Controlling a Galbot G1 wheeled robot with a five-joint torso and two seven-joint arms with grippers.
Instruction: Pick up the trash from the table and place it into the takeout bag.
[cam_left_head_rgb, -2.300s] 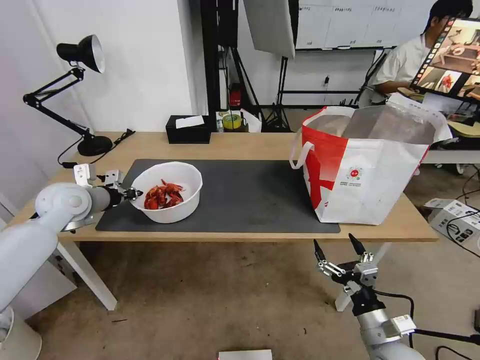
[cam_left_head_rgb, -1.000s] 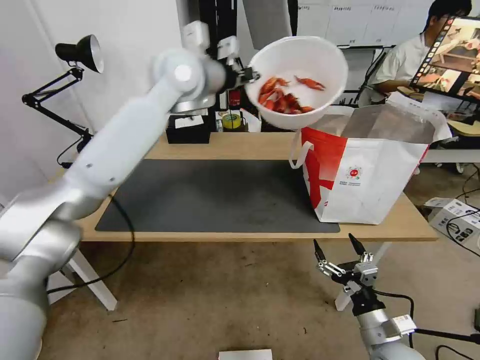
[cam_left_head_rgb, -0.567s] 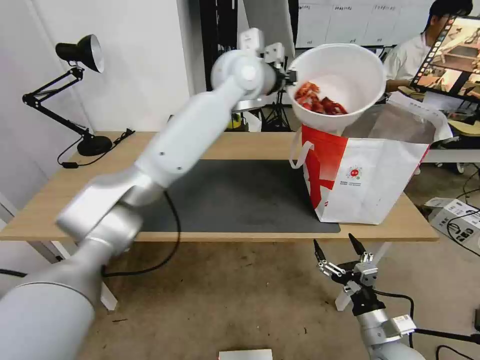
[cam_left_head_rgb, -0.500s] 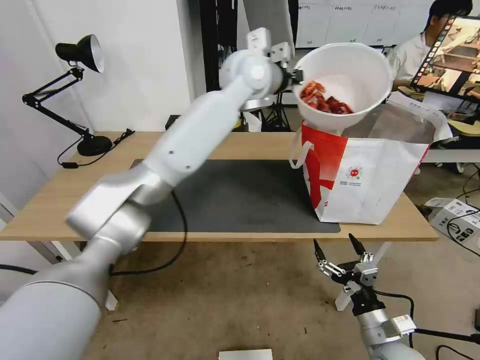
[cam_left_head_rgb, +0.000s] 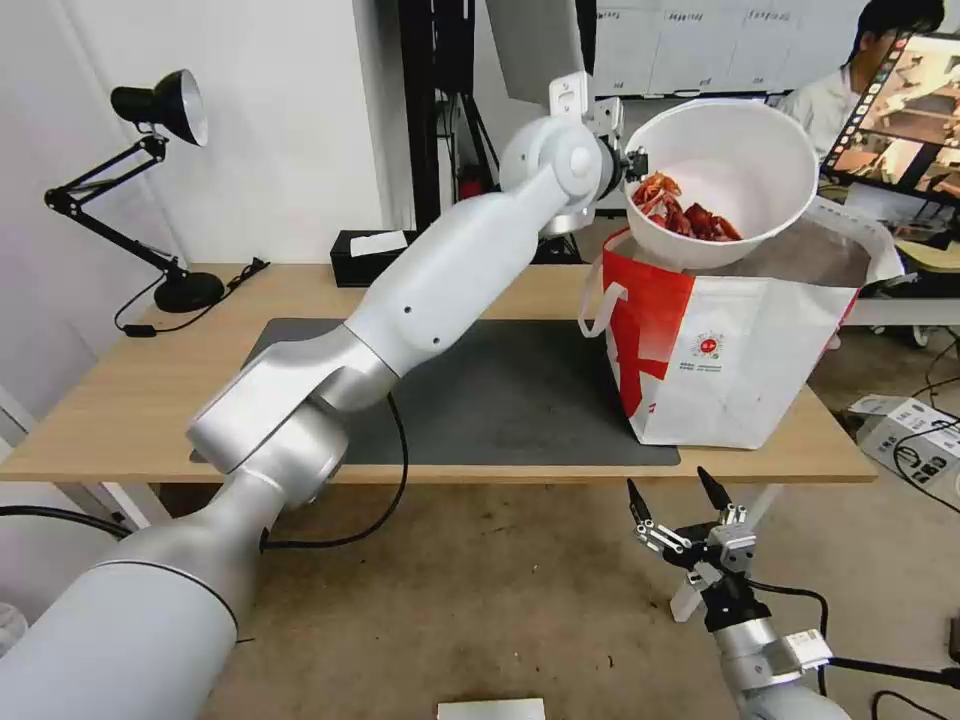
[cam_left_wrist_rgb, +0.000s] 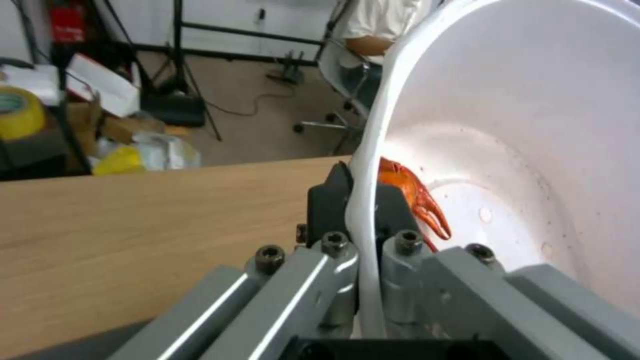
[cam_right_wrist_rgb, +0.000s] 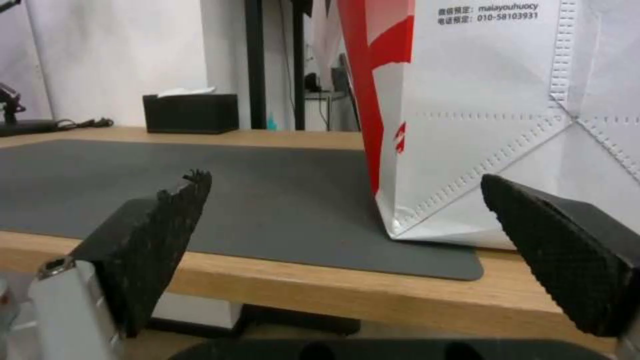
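**Kid:** Where's the bowl (cam_left_head_rgb: 722, 180) rn?

**Me:** Up in the air, right over the open top of the takeout bag (cam_left_head_rgb: 735, 340). The bag sits on the right end of the table (cam_left_head_rgb: 120, 420), partly on the dark mat (cam_left_head_rgb: 500, 400). My left gripper (cam_left_head_rgb: 632, 160) has it by the rim.

**Kid:** How are u holding it?

**Me:** My left wrist cam shows one finger (cam_left_wrist_rgb: 333, 200) outside the white wall and the other inside, pinching the thin edge between them. A red claw (cam_left_wrist_rgb: 417, 200) lies just by the inner finger.

**Kid:** Is it heavy?

**Me:** Prob not. Looks like thin plastic w/ just a small pile of crayfish shells (cam_left_head_rgb: 685, 212) in it. I think it's light, but held by one edge only, so it can swing or tip.

**Kid:** Slippery?

**Me:** I'd guess so. The inside looks smooth and a bit wet, maybe greasy. So the grip must be tight, but not so tight the rim bends.

**Kid:** Will stuff fall out?

**Me:** The bowl is tilted and the shells are loose, piled on the low side near my fingers. They could slide if I tip more. Over the bag that's ok.

**Kid:** And ur other arm?

**Me:** My right gripper (cam_left_head_rgb: 678, 505) is at the front of the table, just above the height of its top, fingers spread wide, holding nothing.
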